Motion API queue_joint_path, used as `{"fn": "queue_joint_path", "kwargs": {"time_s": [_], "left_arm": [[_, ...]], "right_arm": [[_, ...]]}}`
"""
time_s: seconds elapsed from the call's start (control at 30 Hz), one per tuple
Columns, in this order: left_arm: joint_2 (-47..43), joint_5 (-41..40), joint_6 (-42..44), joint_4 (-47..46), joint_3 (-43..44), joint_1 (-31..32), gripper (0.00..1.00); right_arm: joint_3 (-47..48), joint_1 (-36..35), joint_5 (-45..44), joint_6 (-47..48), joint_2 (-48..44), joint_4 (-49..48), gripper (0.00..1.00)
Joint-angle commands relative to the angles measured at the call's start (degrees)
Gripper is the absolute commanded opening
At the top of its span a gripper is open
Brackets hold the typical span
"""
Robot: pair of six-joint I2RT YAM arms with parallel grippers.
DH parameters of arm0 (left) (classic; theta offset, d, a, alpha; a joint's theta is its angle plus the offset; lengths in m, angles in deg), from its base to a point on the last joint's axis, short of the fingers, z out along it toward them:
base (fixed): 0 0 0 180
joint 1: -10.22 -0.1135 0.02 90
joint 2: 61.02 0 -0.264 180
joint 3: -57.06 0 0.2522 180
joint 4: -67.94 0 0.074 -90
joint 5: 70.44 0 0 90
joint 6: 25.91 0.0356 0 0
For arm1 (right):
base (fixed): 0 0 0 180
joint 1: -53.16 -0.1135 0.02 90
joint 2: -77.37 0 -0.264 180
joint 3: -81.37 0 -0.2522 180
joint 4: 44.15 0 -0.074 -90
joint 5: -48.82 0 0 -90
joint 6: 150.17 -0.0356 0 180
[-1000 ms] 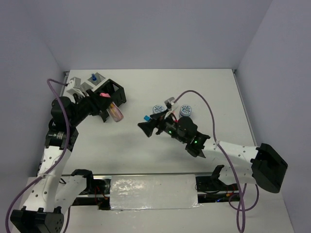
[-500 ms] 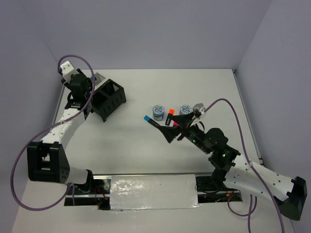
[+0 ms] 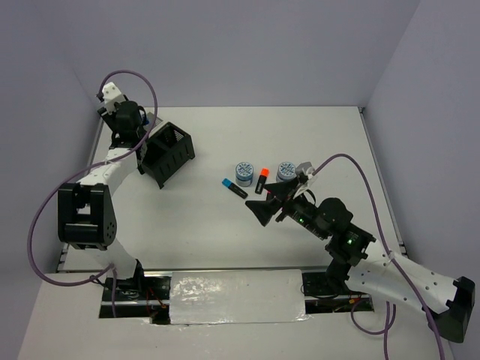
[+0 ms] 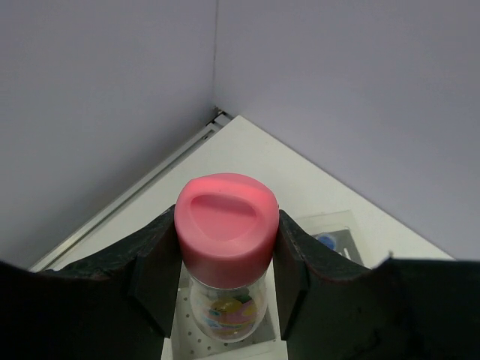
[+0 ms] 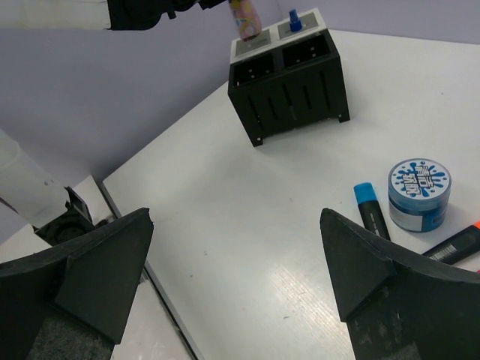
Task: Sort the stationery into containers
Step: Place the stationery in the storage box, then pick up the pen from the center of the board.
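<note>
Two pincers, two different jobs. My left pincer is clamped on the pink stick, fingers pressed to either side just under its cap. The stick hangs upright over a grey cup in the far left corner, behind the organiser. I cannot tell whether its foot has entered the cup or sits above the rim. The neighbouring cup holds the blue bottle. My right pincer is spread wide and empty above bare table. The blue marker, a tin and the orange marker lie near it, and a second tin shows from above.

The risks, as I judge them:

- **Release:** My grip is high on a smooth round body. If I let go with the foot above or on the rim, the stick may tip, land across the cup or roll off behind the organiser.
- **Cup:** It looks light, so a nudge on the way down could shove it against its neighbour or topple the bottle.
- **Room:** The wall is near, leaving my left arm little space to correct.
- **Right side:** The markers lie near each other and the tin, so wide jaws coming down carelessly could catch two things or send a marker rolling.
</note>
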Motion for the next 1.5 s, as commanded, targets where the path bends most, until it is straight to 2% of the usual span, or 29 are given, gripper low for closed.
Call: {"fn": "queue_joint_path", "kwargs": {"time_s": [0.0,0.1,0.2,0.23,0.3,0.37,0.4,0.47,0.53,0.57,0.67,0.7,0.8,0.83,0.87,0.9,0.93,0.97,1.0,1.03,1.07,1.1,1.13,1.2,1.27,1.37,1.47], "left_arm": [[0.2,-2.06,1.35,-6.04,1.49,-0.71,0.01],[1.25,-3.03,1.08,-6.4,0.7,-0.97,0.07],[1.96,-2.42,1.0,-6.32,0.0,-0.88,0.19],[2.05,-1.89,1.08,-5.97,-0.18,-0.88,0.36],[2.22,-1.62,1.0,-5.44,-0.27,-0.97,0.52],[2.05,-1.88,0.56,-5.08,-1.05,-0.97,0.74],[2.05,-1.89,0.38,-5.08,-1.32,-0.97,0.74],[1.87,-1.27,-0.06,-4.21,-1.76,-2.47,0.82],[1.08,-1.27,-0.58,-3.16,-1.94,-2.55,0.97],[0.21,-1.27,-0.85,-2.8,-1.94,-2.55,0.99],[-2.33,-1.09,-2.07,0.26,-1.15,-2.64,0.99],[-3.22,-1.01,-2.78,1.76,-0.1,-2.64,0.99],[-7.09,-1.27,-8.04,12.98,3.76,-2.55,0.99],[-7.79,-1.18,-11.45,16.76,8.13,-2.38,0.99],[-8.58,0.64,-13.31,26.55,11.13,-2.29,0.99],[-8.76,2.58,-15.24,32.73,18.03,-2.38,0.99],[-8.76,4.77,-19.0,38.8,21.41,-2.29,0.99],[-8.76,7.23,-20.52,50.35,24.66,-2.29,0.99],[-9.2,12.74,-22.89,55.6,28.61,-2.2,0.99],[-9.81,15.84,-22.82,59.48,28.82,-1.94,0.99],[-12.6,18.74,-22.13,62.73,27.69,-1.5,0.99],[-14.63,21.99,-20.81,63.12,22.37,0.33,0.99],[-17.0,22.8,-20.02,62.77,18.93,1.56,0.99],[-24.74,22.72,-17.21,61.11,7.8,4.82,0.99],[-31.24,24.38,-14.75,60.75,-0.13,5.36,0.99],[-37.31,29.04,-10.45,60.4,-6.04,5.62,0.99],[-39.61,23.44,-7.63,61.88,-8.09,5.53,0.99]], "right_arm": [[3.93,-0.48,1.22,0.92,0.85,0.1,1.0],[4.64,-0.48,1.49,1.27,1.47,-0.07,1.0],[4.99,-0.48,1.84,1.53,1.82,0.1,1.0],[5.08,-0.48,1.84,1.45,1.91,0.1,1.0],[5.0,-0.48,1.58,1.62,2.08,-0.07,1.0],[4.99,-0.48,1.23,1.71,2.35,-0.25,1.0],[4.99,-0.48,1.14,1.62,2.52,-0.16,1.0],[4.82,-0.48,1.22,1.53,2.52,-0.33,1.0],[4.56,-0.48,0.7,1.53,2.61,-0.42,1.0],[4.64,-0.48,-0.26,1.36,2.87,0.01,1.0],[5.43,-0.48,-3.16,1.27,4.71,1.85,1.0],[7.17,-0.22,-8.04,0.31,5.94,5.69,1.0],[10.96,3.45,-12.74,-4.24,13.31,16.48,1.0],[13.23,4.69,-13.27,-6.09,15.42,19.24,1.0],[13.95,5.83,-13.89,-9.59,19.53,21.7,1.0],[14.83,6.98,-14.33,-10.93,21.66,25.03,1.0],[15.1,8.9,-14.51,-12.08,23.77,26.2,1.0],[15.54,9.7,-14.94,-13.31,28.23,27.08,1.0],[16.85,10.06,-17.91,-13.93,30.54,29.26,1.0],[17.56,11.11,-18.55,-14.28,32.74,30.07,0.97],[18.26,11.55,-18.73,-14.29,37.02,31.12,0.94],[19.66,11.91,-19.08,-14.46,38.98,31.65,0.91],[20.19,12.52,-19.6,-14.64,40.48,32.01,0.81],[20.99,13.14,-20.22,-14.9,43.91,31.57,0.73],[21.69,14.28,-18.91,-14.37,46.72,30.69,0.71],[23.88,14.9,-16.8,-13.5,51.73,30.34,0.68],[25.47,14.9,-16.18,-13.76,56.39,30.25,0.66]]}}
